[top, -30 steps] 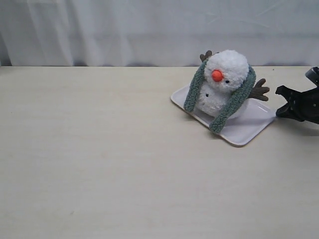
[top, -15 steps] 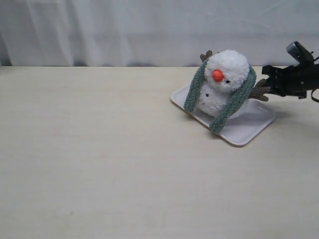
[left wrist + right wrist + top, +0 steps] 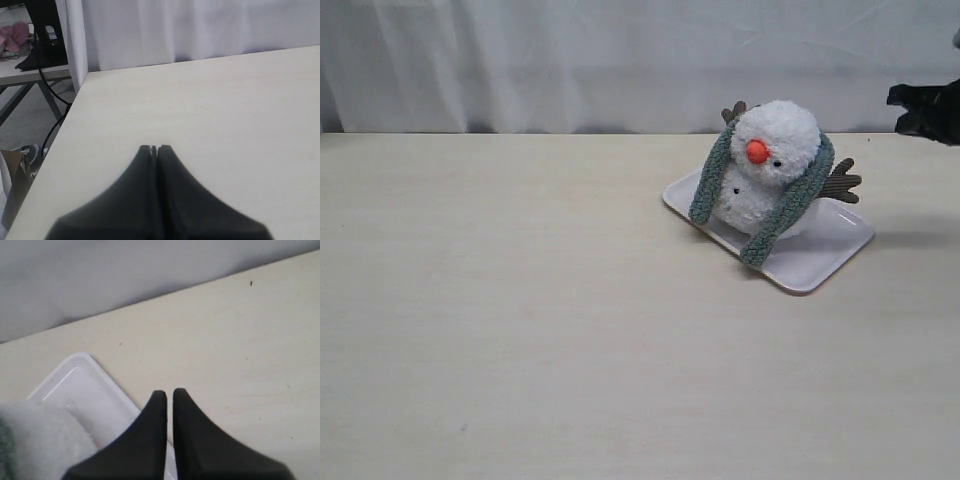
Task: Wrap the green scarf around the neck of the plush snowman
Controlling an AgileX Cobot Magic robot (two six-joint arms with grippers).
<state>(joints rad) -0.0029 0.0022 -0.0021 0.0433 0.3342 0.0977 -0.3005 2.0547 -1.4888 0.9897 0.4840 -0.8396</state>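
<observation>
**Item 1: right end effector** [image 3: 899, 110]. Both jaws are drawn together with only a thin slit between them, and nothing is held. It is raised off the worktop [image 3: 520, 320], out past the plush snowman [image 3: 765, 170] on its right side and touching nothing. The right wrist view [image 3: 169, 392] looks down past the tips at a tray corner and a patch of white plush.

**Item 2: left end effector** [image 3: 155, 148]. It is pressed closed and empty, over bare worktop. The snowman does not show in its view, so its place relative to the snowman cannot be told.

**Item 3: plush snowman.** It sits leaning on the white tray [image 3: 835, 250], with its orange nose facing forward and a brown twig arm [image 3: 840, 183] sticking out on the side nearer the right end effector.

**Item 4: green scarf** [image 3: 792, 203]. It passes behind the snowman at the neck [image 3: 742, 172]. One end hangs down each side of the body, and the longer end reaches the tray just in front of the snowman. The ends are not crossed or tucked.

**Change noted.** A second ago the right end effector sat low beside the tray. Half a second ago it was close to the twig arm. It has now lifted up and away from the snowman. The snowman, scarf and tray lie exactly as before.

**Reading.** The withdrawal does not prove handling is finished. The scarf is draped round the neck rather than knotted, so the task looks complete or very nearly so.
</observation>
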